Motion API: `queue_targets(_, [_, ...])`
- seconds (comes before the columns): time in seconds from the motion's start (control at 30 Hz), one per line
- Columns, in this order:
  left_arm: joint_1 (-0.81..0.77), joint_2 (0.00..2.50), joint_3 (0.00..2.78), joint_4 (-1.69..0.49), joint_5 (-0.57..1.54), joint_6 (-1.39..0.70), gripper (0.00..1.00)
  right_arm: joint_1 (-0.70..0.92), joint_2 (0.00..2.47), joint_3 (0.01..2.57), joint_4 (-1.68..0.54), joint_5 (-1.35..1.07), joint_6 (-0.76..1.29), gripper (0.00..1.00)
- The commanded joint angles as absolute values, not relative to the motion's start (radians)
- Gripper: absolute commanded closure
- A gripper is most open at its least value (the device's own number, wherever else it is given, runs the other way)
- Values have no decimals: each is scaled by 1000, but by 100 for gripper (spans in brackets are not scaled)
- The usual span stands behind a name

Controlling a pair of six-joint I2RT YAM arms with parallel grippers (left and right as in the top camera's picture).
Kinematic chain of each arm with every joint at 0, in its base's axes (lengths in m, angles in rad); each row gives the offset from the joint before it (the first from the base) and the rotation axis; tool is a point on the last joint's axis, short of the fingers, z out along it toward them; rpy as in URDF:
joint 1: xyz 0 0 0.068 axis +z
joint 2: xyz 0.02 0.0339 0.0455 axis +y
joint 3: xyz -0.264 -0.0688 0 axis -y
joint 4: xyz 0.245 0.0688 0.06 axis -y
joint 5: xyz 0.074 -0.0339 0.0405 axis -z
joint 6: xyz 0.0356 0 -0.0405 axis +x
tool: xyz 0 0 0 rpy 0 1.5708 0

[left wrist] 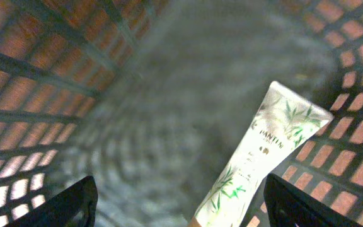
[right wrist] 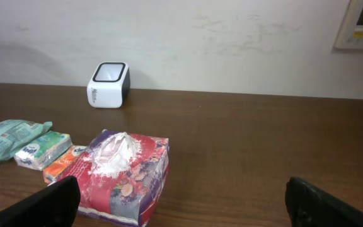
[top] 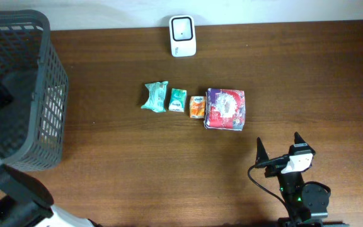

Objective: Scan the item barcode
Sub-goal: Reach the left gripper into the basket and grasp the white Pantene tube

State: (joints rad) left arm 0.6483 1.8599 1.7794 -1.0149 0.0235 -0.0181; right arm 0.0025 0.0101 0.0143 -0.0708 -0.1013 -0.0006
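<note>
Scanning job is looking maybe 1 item in, with 4 to go, judging by how things are lying. A white tube point(left wrist: 263, 148) with green leaves is lying at a slant on the floor of the dark mesh basket point(top: 43, 82) at the left edge of the table point(top: 137, 164). I'm guessing the basket is the drop-off for scanned stuff, though nothing is proving the tube got scanned.

The left gripper point(left wrist: 180, 183) is hanging inside the basket over the tube with its claw released. Both fingers are standing wide apart at the bottom corners of its wrist view, and neither one is touching the tube.

4 items are waiting in a row mid-table, in front of the white scanner point(top: 183, 36):
- teal pack point(top: 155, 96)
- small green-and-white pack point(top: 178, 99)
- orange pack point(top: 197, 106)
- big floral tissue pack point(top: 225, 108)

The right gripper point(top: 277, 140) is sitting near the floral one, claw released and grasping nothing. So picking, presenting the barcode and dropping are all looking undone for those 4.

Readable writing: the tube is showing "PANTENE" plus smaller print I can't make out. The scanner has a word on its side, but it's too small to read, and so is the print on the packs.
</note>
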Motion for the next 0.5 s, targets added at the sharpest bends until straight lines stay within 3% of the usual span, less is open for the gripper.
queue_targets(0.0, [651,1942,1782,-1054,49,-2,19,-1,4,6,-72,-93,-3,1])
queue_targets(0.17, [651,2029,1782,-1094,226,112,19,-1,4,6,-72,-93,-3,1])
queue_targets(0.47, [650,2118,1768,-1120,300,191,18,-1,4,6,-72,-93,-3,1])
